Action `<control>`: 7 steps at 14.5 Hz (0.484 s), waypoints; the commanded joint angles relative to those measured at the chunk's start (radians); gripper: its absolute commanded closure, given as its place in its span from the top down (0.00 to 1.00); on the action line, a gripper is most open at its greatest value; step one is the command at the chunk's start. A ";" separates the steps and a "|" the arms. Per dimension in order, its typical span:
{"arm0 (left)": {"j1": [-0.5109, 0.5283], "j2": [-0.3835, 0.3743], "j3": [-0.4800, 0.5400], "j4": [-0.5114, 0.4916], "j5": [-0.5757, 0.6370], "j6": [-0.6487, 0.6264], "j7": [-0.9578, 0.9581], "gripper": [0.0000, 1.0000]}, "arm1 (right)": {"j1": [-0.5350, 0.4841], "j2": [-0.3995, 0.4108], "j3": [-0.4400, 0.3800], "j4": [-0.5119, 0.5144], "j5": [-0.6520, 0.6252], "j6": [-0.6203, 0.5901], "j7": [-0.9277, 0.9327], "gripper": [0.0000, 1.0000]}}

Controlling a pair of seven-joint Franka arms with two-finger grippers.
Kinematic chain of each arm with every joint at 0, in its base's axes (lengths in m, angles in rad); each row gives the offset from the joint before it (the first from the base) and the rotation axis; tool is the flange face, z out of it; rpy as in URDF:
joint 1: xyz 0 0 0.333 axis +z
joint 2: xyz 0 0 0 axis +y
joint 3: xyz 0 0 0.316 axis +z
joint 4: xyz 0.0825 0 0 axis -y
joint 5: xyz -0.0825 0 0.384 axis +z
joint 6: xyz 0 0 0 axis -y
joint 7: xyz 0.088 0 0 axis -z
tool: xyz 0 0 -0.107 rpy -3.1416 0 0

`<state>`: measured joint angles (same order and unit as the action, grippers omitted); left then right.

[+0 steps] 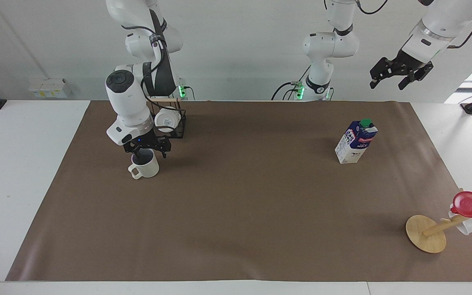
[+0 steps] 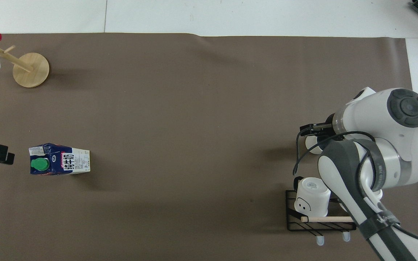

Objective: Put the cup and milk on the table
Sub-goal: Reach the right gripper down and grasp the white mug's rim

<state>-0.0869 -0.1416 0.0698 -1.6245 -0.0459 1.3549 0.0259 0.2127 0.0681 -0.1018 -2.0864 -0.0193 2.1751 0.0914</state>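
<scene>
One end effector [image 1: 145, 155] in cup [image 1: 147, 168]

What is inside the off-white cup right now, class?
One finger of the open right gripper dips into the cup; its grey-purple inside shows around it. The cup's bottom is covered, so nothing else can be confirmed.

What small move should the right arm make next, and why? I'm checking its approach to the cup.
Probably lower a little more, then close. The right end effector hangs open right at the rim of the cup, one finger seeming to dip into its mouth, and the cup stands on the table ungripped. The left end effector waits, open and raised, near the milk.
</scene>
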 commanded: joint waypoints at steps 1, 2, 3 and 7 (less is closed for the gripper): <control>-0.007 -0.001 0.001 0.017 0.020 -0.016 -0.017 1.00 | -0.004 0.001 0.001 -0.067 0.002 0.080 0.021 1.00; -0.007 -0.001 0.002 0.017 0.020 -0.014 -0.017 1.00 | -0.004 0.008 0.002 -0.072 0.002 0.097 0.021 1.00; -0.007 -0.001 0.004 0.017 0.020 -0.011 -0.017 1.00 | -0.006 0.018 0.002 -0.072 0.001 0.103 0.021 1.00; -0.005 0.000 0.007 0.017 0.020 0.015 -0.014 1.00 | -0.013 0.036 0.001 -0.073 0.001 0.131 0.024 1.00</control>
<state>-0.0868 -0.1416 0.0724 -1.6242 -0.0459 1.3591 0.0233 0.2065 0.1058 -0.1047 -2.1500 -0.0193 2.2824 0.0915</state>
